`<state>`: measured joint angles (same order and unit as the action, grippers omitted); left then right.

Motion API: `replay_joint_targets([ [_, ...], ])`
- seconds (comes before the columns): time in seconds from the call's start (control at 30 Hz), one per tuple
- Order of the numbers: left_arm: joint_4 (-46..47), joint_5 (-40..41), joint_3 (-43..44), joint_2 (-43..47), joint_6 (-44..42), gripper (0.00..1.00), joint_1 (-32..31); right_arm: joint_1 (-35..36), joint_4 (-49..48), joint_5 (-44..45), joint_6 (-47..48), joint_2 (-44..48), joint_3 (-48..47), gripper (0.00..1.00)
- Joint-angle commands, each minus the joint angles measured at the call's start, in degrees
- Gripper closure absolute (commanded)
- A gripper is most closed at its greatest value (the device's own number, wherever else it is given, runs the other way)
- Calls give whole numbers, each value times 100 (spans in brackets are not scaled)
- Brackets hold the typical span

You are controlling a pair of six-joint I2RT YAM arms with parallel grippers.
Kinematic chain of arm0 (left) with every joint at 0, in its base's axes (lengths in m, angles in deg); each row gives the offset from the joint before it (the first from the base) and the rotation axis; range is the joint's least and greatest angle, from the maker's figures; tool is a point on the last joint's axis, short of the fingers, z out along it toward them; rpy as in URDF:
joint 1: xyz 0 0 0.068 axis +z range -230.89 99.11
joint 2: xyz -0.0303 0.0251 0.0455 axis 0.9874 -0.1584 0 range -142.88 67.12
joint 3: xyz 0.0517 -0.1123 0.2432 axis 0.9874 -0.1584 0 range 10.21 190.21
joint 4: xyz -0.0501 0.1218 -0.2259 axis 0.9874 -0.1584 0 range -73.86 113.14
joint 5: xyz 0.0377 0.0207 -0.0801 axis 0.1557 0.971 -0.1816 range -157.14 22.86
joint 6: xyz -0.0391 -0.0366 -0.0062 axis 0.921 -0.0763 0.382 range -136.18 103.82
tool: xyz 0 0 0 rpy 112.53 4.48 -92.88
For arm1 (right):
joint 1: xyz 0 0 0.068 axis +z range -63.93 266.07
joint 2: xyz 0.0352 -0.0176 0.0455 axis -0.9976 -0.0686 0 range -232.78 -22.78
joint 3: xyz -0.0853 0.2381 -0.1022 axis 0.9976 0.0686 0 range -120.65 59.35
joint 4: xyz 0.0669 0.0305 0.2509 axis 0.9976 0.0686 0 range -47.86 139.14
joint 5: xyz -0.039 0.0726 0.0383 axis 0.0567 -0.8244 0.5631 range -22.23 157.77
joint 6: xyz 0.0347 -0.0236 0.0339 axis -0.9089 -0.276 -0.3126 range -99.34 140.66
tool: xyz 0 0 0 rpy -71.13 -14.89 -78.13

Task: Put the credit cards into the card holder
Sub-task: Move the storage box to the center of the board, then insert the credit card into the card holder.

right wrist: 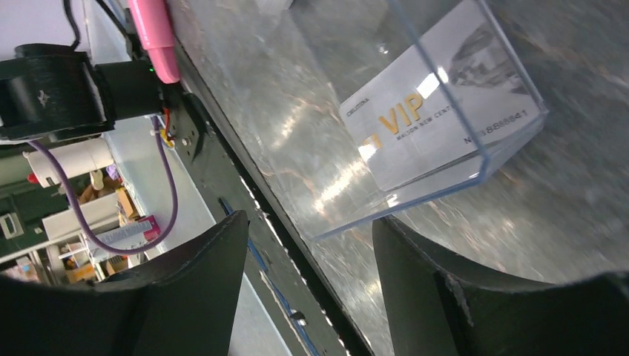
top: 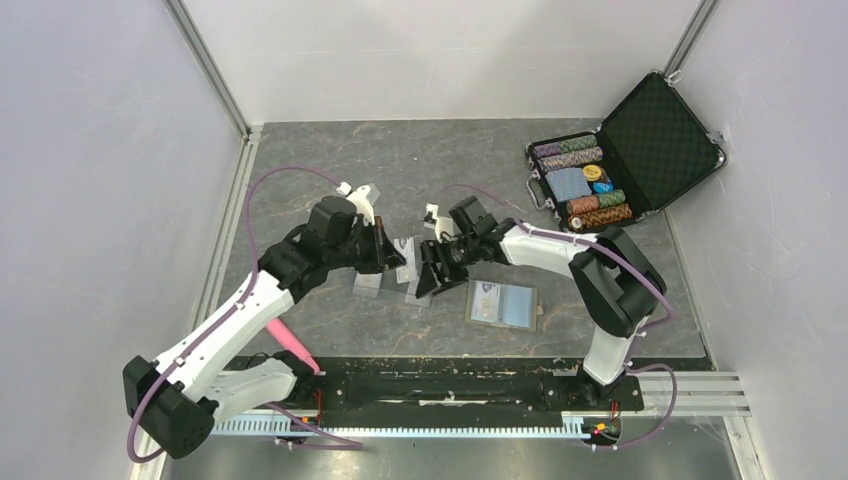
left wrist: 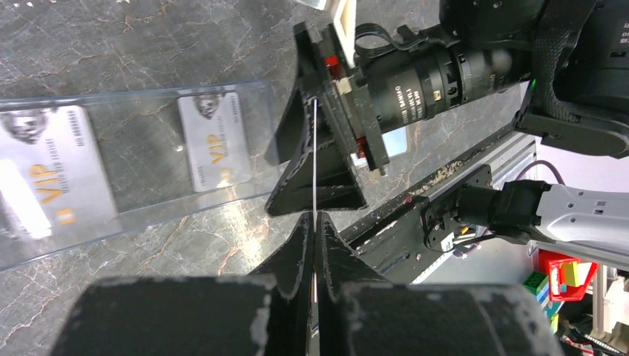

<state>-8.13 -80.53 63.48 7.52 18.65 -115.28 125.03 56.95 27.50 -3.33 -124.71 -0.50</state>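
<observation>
Two VIP credit cards point(left wrist: 215, 141) show through the clear case point(left wrist: 141, 167) lying on the worktop point(left wrist: 111, 44), left of centre in your left wrist view. Your left claw point(left wrist: 315, 222) is pinched on a thin pale sheet point(left wrist: 315, 148) seen edge-on; card or case wall, you cannot tell. Your right claw point(right wrist: 310, 222) gapes, the case corner between its fingers. The card holder point(top: 502, 302) lies spread right of centre in the top view.
</observation>
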Motion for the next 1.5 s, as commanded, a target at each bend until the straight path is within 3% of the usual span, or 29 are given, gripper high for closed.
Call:
replay_joint_targets([
  [0.0,4,52,-39,191,-169,98,15,142,-492,-126,-69,-94,-439,35],
  [0.17,316,-176,-293,206,55,98,20,-117,-219,212,196,324,-163,33],
  [0.37,1274,-524,-758,-214,535,98,-278,-1097,484,862,657,1348,620,31],
  [0.6,2310,-579,-574,-1608,876,98,-1147,-2107,1956,2707,1312,2647,1031,20],
  [0.73,2539,-676,-54,-2563,867,98,-1539,-2733,2281,3204,1317,3249,1586,21],
  [0.97,3032,-969,551,-3649,1042,98,-1871,-3263,2380,2789,1445,3470,2527,30],
  [1.23,3277,-786,328,-3681,1289,98,-1894,-3243,1439,1350,1059,3093,3164,48],
  [1.47,3284,-727,253,-3808,1277,98,-1837,-3127,1289,1166,1048,2780,2957,56],
])
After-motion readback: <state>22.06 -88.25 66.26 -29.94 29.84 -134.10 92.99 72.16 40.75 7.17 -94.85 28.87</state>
